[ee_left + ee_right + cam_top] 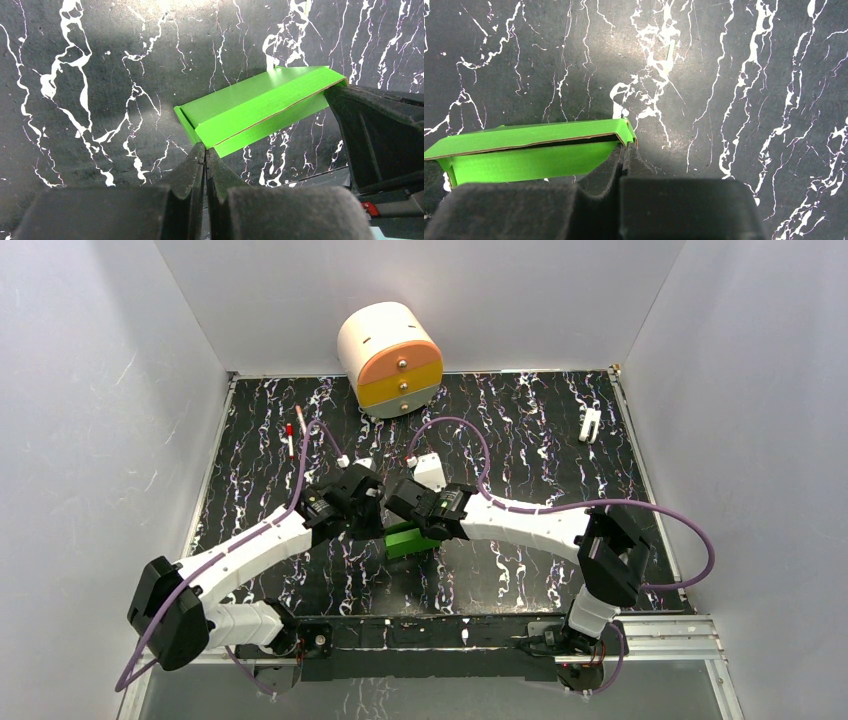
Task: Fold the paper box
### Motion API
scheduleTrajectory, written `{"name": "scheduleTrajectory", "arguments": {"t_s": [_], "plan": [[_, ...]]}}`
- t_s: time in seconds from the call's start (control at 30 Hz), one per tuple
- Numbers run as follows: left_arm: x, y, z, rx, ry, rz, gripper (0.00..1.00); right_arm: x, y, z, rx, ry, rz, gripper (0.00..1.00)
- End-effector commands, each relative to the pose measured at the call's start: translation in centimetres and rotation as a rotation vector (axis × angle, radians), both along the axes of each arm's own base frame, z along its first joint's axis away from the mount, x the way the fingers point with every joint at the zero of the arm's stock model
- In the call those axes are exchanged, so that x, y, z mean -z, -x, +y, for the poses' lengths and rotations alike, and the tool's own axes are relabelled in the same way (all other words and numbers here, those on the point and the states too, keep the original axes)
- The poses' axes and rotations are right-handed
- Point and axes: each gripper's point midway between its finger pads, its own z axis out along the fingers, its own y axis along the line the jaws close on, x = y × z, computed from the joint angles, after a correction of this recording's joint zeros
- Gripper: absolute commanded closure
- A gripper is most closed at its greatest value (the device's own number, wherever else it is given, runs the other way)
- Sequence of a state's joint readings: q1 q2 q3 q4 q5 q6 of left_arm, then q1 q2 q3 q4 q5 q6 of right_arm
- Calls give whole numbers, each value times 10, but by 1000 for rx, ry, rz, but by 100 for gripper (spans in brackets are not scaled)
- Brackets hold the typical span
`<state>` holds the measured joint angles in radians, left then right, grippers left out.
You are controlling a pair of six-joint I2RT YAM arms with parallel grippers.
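Observation:
The paper box (pixel 412 539) is bright green thin card, partly folded into a long shallow shape, and it sits between my two grippers near the middle of the black marbled mat. My left gripper (pixel 205 146) is shut, its tips pinching the near corner of the paper box (pixel 255 112). At the other end my right gripper (pixel 625 145) is shut on the end flap of the paper box (pixel 529 150), whose top panel gapes slightly over the lower one. In the left wrist view the right gripper's black body (pixel 375 135) meets the box's far end.
A cream cylinder with orange and yellow drawers (pixel 390 358) stands at the back wall. Two red-tipped pens (pixel 291 438) lie at the back left, and a white clip (pixel 590 424) at the back right. Purple cables loop over both arms.

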<state>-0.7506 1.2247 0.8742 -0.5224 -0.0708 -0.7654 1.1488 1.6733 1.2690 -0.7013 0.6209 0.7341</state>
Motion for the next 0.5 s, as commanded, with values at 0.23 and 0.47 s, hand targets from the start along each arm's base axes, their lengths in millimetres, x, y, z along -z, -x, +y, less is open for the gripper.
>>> {"name": "scheduleTrajectory", "arguments": {"t_s": [0.23,0.47], "plan": [[36,45,-5,11,-49,78,100,11,7,10,5,-64,15,100],[51,56,-10,-1,-43,78,100,11,5,11,-11,-95,-11,100]]}}
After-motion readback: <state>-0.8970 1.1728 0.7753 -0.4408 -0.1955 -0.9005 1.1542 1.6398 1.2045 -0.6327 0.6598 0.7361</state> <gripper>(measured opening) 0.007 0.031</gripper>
